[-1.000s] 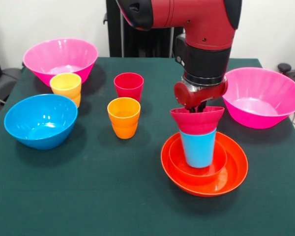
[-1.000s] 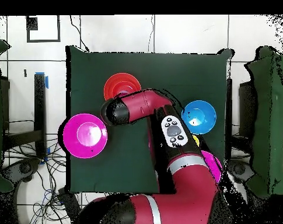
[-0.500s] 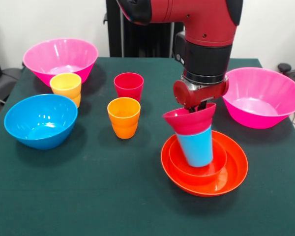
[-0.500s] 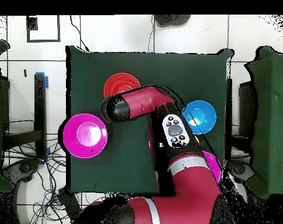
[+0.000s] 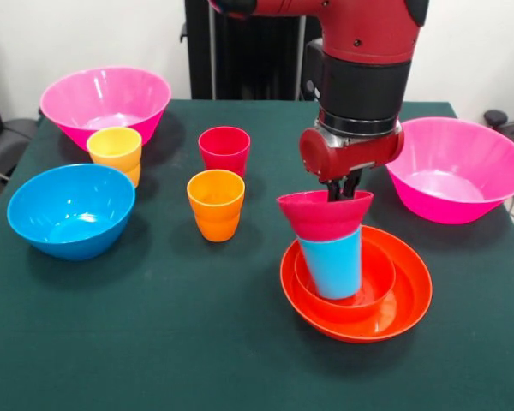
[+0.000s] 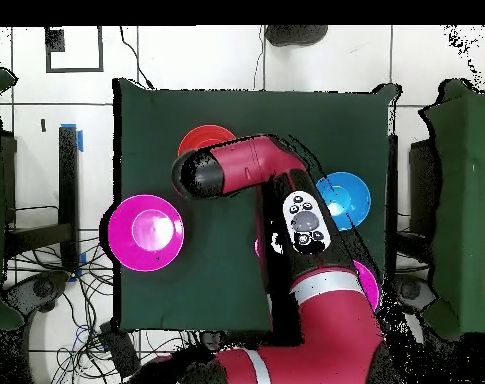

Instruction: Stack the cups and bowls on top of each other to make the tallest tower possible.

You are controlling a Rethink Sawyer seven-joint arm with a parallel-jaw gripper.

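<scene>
The small crimson bowl (image 5: pixel 321 221) sits slightly tilted on the upright blue cup (image 5: pixel 332 265). The blue cup stands in the small orange bowl (image 5: pixel 379 278), which is nested in the wide orange bowl (image 5: pixel 409 295) at the right front. My gripper (image 5: pixel 343 190) reaches down into the crimson bowl at its far right rim and is shut on it. The red cup (image 5: pixel 224 150), orange cup (image 5: pixel 216 204) and yellow cup (image 5: pixel 115 145) stand apart on the left half. In the overhead view the arm hides the stack; only the wide orange bowl's edge (image 6: pixel 198 138) shows.
A blue bowl (image 5: pixel 68 210) is at the left front. One large pink bowl (image 5: pixel 104 101) is at the far left, and the other (image 5: pixel 458 169) is at the right, close to the stack. The table (image 5: pixel 197 342) is covered in dark green cloth.
My gripper has moved toward the front camera and looks higher. The crimson bowl and blue cup have shifted left with it inside the orange bowls.
</scene>
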